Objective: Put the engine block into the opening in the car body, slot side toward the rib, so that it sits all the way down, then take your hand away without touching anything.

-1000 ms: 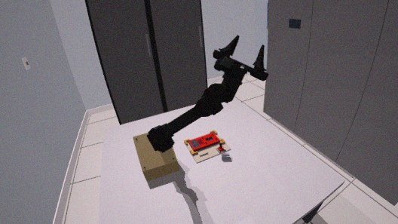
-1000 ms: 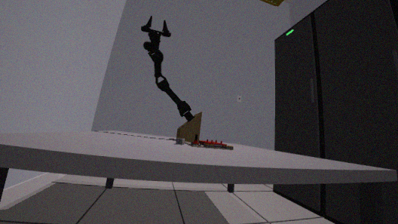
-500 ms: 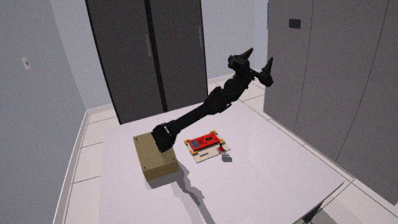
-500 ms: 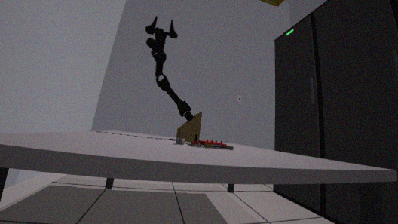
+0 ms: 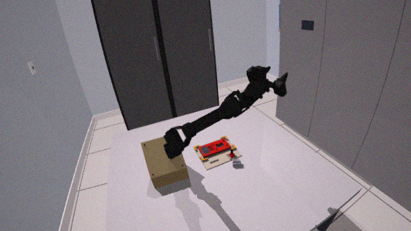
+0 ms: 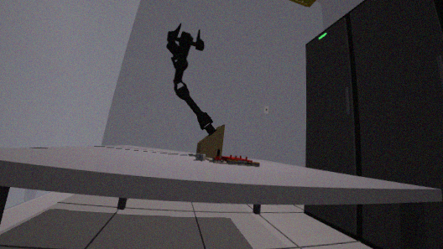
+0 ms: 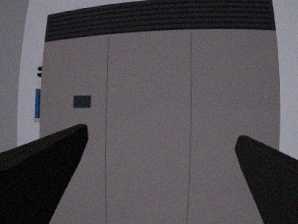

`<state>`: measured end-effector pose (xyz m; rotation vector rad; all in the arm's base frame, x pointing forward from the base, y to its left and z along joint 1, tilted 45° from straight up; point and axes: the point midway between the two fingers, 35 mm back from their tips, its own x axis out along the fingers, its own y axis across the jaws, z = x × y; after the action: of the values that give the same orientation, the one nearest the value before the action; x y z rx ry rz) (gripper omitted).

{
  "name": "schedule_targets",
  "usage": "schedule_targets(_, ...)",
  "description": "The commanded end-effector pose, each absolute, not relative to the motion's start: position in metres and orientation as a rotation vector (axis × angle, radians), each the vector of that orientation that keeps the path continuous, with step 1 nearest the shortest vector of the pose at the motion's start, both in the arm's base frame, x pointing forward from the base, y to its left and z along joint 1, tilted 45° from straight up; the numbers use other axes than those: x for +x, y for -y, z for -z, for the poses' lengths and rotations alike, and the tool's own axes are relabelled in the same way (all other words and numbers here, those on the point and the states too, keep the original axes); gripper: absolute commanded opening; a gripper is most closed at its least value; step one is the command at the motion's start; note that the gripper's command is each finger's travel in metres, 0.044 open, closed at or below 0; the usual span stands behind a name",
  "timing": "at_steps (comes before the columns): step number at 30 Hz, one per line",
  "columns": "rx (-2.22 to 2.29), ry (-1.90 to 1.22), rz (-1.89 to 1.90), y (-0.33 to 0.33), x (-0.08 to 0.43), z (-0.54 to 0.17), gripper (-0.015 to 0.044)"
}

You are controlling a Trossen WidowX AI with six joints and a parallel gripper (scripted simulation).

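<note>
The red car body (image 5: 214,152) (image 6: 237,159) lies on a pale board (image 5: 223,164). Dark and grey patches show on its top; which is the opening, and the rib, are too small to tell. A small grey block (image 5: 237,163) (image 6: 200,157), which looks like the engine block, sits on the table just off the board's near right corner, outside the car body. Its slot cannot be made out. My gripper (image 5: 278,71) (image 6: 190,27) (image 7: 162,137) is wide open and empty, high above the table and far from block and car, pointing toward the grey cabinet wall.
A tan box (image 5: 163,159) (image 6: 211,144) stands under the arm's base, beside the board. A small red piece with a black knob (image 5: 232,154) stands on the board near the grey block. The dark cabinet (image 5: 187,52) (image 6: 394,98) and grey cabinet (image 5: 350,71) (image 7: 147,125) stand beyond the table.
</note>
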<state>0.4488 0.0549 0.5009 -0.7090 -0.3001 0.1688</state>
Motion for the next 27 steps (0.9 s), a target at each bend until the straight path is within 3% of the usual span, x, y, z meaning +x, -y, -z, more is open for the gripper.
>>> schedule_targets(1,-0.774,0.229,-0.146,-0.048,0.459,-0.481,0.044)
schedule_targets(27,-1.267,-0.311,-0.138,0.004,0.492,-0.337,0.044)
